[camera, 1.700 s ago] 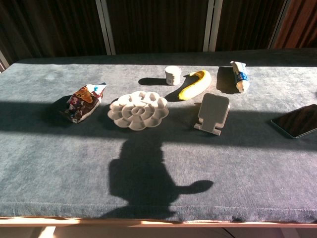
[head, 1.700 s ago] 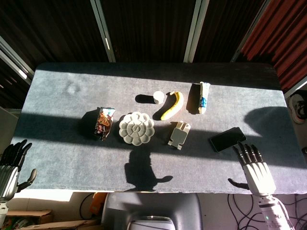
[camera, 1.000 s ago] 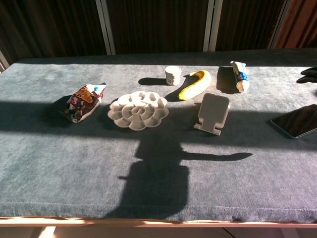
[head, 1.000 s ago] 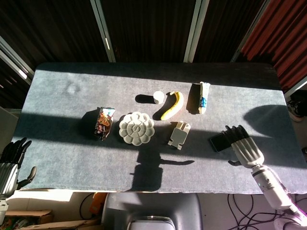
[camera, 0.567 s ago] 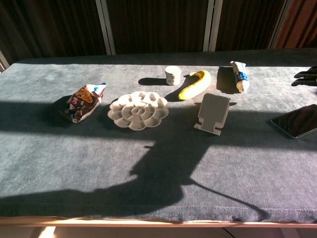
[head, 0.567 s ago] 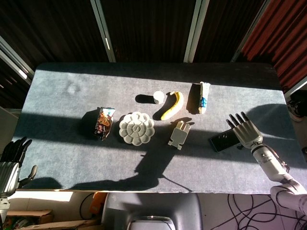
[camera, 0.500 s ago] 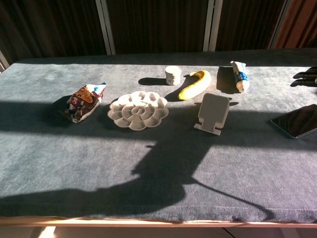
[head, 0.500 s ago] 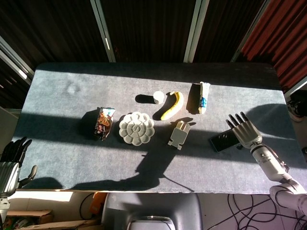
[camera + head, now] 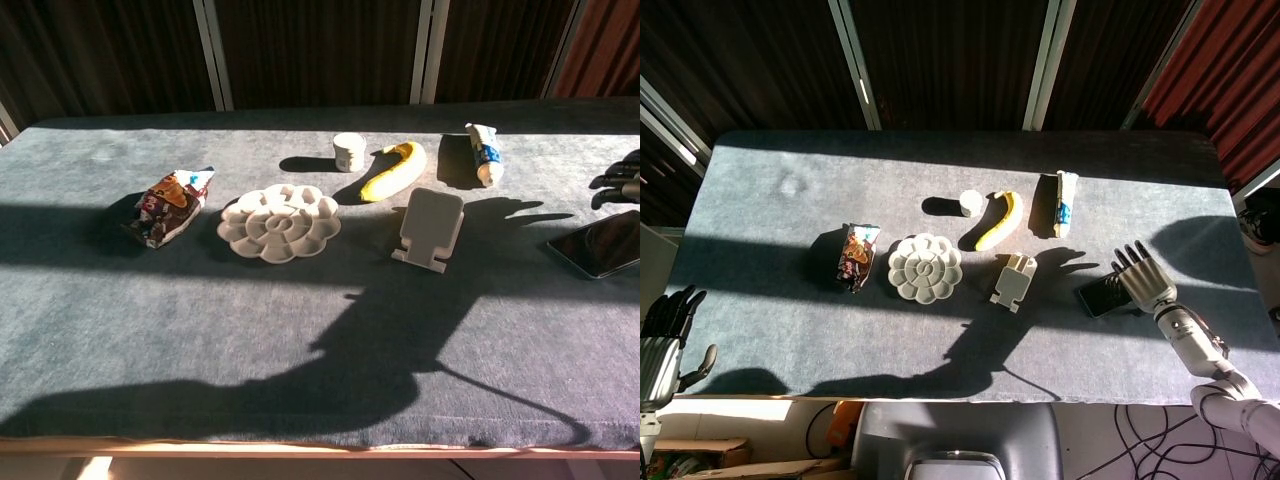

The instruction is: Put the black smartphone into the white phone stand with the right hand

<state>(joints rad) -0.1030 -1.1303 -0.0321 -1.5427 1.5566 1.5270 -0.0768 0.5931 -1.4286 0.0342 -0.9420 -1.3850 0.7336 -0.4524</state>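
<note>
While the right hand (image 9: 1143,281) is hovering fingers-spread and empty over the black smartphone (image 9: 1101,297), right of the white phone stand (image 9: 1013,280), chest view is showing only fingertips (image 9: 618,177).

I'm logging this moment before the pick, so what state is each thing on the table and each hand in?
black smartphone: flat on the table, not gripped.
white phone stand: upright, empty.
right hand: fingers spread, over the phone's right end; contact unclear.
left hand: off the table's left corner, holds nothing.
banana: unpeeled, lying flat.
snack packet: crumpled, on its side.
tube: lying flat.
</note>
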